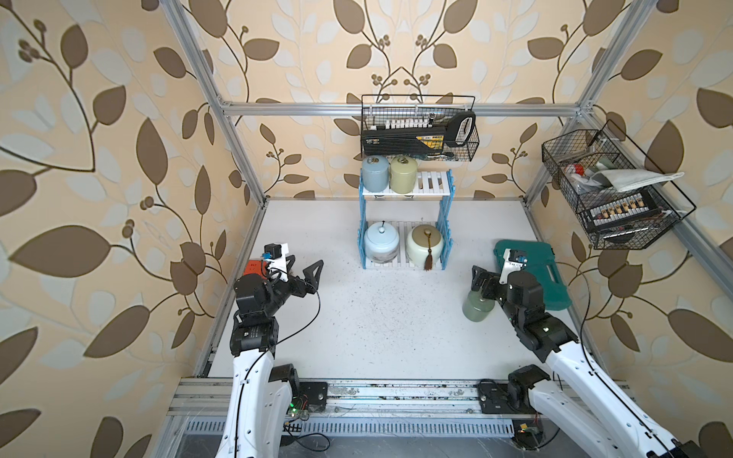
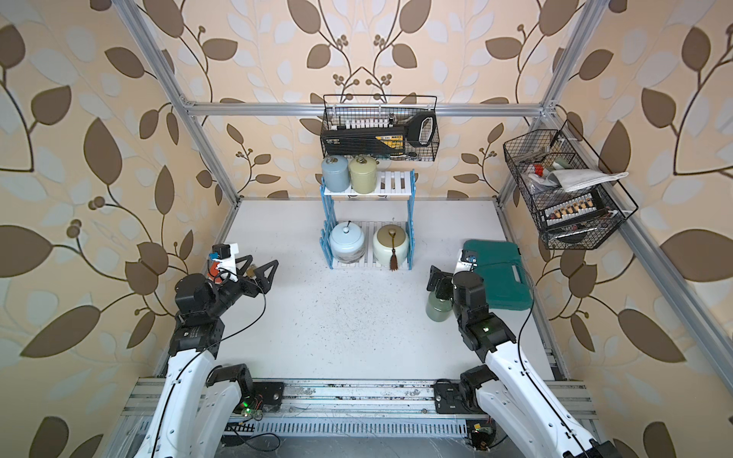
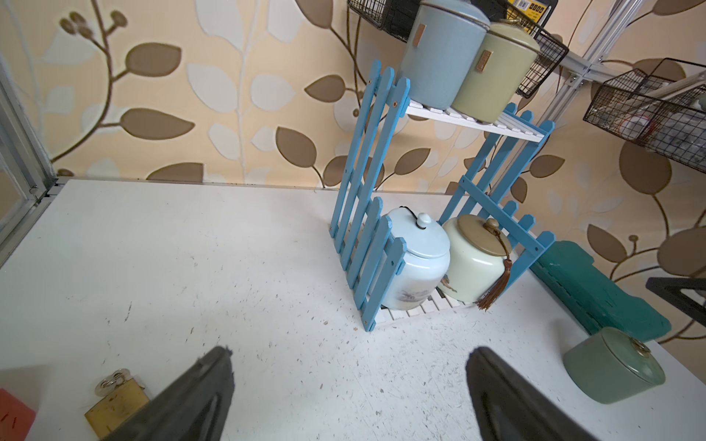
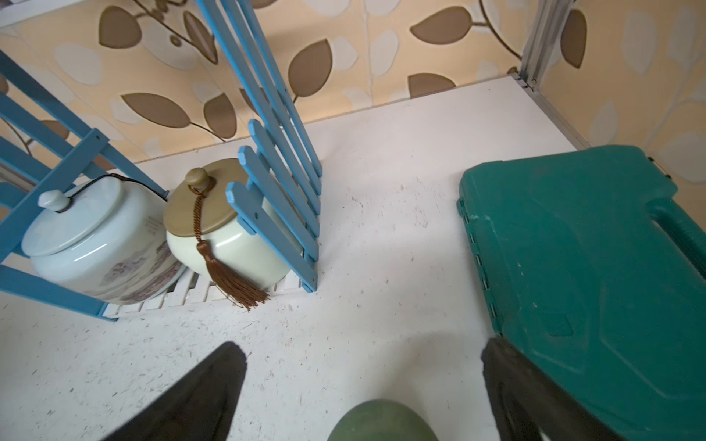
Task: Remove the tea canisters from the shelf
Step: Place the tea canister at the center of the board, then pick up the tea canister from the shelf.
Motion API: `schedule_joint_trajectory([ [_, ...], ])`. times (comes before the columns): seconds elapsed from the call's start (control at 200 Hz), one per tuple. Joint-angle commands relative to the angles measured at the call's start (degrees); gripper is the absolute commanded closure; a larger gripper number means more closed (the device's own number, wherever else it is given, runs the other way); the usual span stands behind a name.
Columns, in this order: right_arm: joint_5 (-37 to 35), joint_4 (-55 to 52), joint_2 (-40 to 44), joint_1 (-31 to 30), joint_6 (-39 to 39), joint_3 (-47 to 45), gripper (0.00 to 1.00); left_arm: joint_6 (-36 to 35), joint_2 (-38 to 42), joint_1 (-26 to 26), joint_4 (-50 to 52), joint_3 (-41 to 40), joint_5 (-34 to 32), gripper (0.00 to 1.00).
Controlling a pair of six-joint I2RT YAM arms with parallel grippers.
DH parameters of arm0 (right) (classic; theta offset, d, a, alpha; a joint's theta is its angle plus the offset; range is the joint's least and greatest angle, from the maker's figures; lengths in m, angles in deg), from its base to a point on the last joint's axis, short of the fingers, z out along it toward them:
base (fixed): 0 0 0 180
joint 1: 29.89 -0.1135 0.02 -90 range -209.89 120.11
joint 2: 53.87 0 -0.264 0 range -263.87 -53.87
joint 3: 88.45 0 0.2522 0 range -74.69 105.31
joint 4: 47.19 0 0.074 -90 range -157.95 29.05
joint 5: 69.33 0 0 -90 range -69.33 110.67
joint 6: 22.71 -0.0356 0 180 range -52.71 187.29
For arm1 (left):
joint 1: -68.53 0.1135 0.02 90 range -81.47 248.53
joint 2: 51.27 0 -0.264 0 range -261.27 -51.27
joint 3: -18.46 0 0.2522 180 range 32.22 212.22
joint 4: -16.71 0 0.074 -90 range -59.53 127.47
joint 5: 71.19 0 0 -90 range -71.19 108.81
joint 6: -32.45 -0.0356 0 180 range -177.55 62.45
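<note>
- Left gripper (image 1: 305, 267): jaws wide, nothing between them, over the left of the table (image 1: 377, 325), well apart from the shelf.
- Shelf (image 1: 434, 184): back middle of the table.
  - The blue-grey canister (image 1: 375, 174) and yellow-green canister (image 1: 403, 174) stand touching at the top board's left end.
  - The pale blue jar (image 1: 381, 242) and cream jar (image 1: 425, 244) sit side by side on the bottom board, between the blue side panels.
- Handling: all look like glazed ceramic, so probably stiff, smooth, slippery, fairly heavy and breakable, with lids that may sit loose.
  - Take the slim ones round the body below the lid, not by the ring knob.
  - The squat jars look wide for the jaws, and the panels block a side approach, so come from the front. Mind the cream jar's tassel.
- Sage canister (image 1: 478, 307): off the shelf, upright on the table, just beside the green case (image 1: 531, 269).
- Right gripper (image 4: 363, 355): jaws wide over the sage canister's top, gripping nothing.
</note>
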Motion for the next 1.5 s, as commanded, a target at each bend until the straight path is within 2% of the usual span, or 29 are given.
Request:
schedule_joint_trajectory([
  [0.0, 3.57, -1.12, -2.72, 0.09, 4.85, 5.52, 0.01, -1.63, 1.23, -0.75, -2.53, 0.71, 1.46, 0.01],
  [0.235, 12.79, -1.68, -13.06, 0.07, 11.26, 19.47, 0.01, -2.97, 3.37, -1.74, -1.78, 0.44, 2.59, 0.01],
  [0.5, 24.05, 0.96, -26.1, -0.15, 13.99, 34.77, 0.01, -3.87, 4.98, -2.14, -3.54, -0.31, 4.7, 0.01],
  [0.82, 32.8, 1.74, -42.24, -1.67, 20.46, 54.09, 0.01, -4.41, 6.11, -2.31, -4.95, -0.99, 4.63, 0.01],
  [1.035, 36.29, 1.02, -52.99, -2.16, 20.31, 66.78, 0.01, -3.47, 6.21, -2.33, -5.34, -1.15, 4.72, 0.01],
  [1.495, 38.63, -1.9, -71.79, -3.79, 21.8, 88.72, 0.01, -3.19, 6.3, -1.62, -6.44, -1.48, 4.72, 0.01],
])
